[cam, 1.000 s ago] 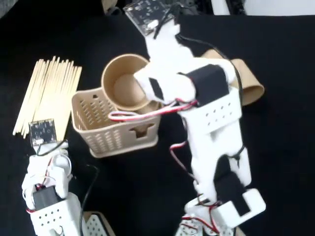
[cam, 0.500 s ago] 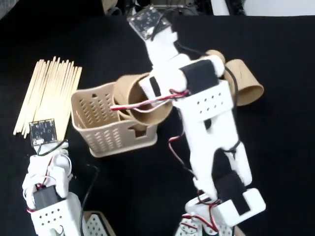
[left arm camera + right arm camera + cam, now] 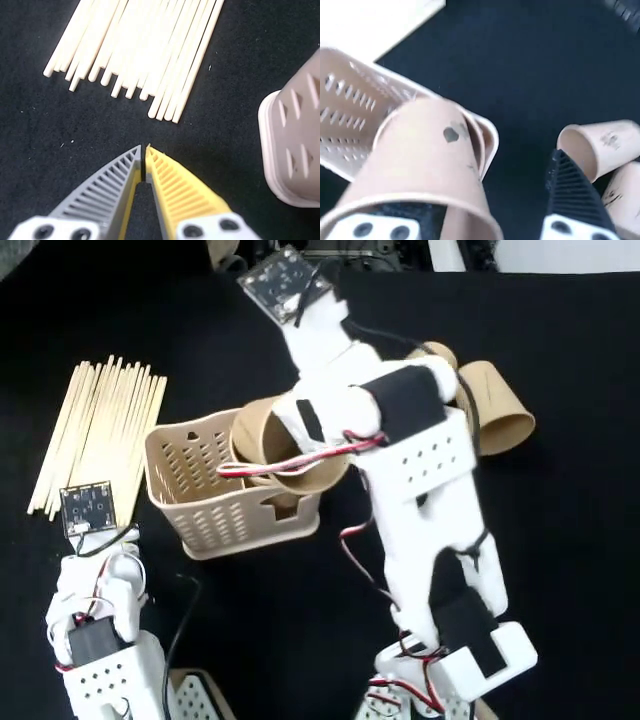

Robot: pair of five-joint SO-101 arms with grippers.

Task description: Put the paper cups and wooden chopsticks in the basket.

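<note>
Black worktop (image 3: 570, 570) under two white arms. Near the middle, slotted beige basket (image 3: 215, 515), upright and mouth up, within reach of either arm. Over its corner on the right arm's side, one paper cup (image 3: 420, 160), tipped, base down past the rim and mouth turned back toward the wrist, an angle suited to sliding in rather than dropping flat. Right end effector (image 3: 512, 172) spread wide: black finger (image 3: 567, 192) clear of the cup wall with bare worktop between, other finger apparently hidden inside the cup's mouth; so, by the look of it, cup hanging loose, not pinched. Possibly another cup beneath; cannot tell. Two more loose cups (image 3: 500, 418) on their sides beyond that arm, well apart from the basket, not yet gathered. Wooden chopsticks (image 3: 100, 435) flat in a fanned bundle near the basket's other side, untouched. Left end effector (image 3: 144, 149) pinched to a narrow point, holding nothing, just short of the chopstick ends; probably parked near its own load, out of the cup's path.
</note>
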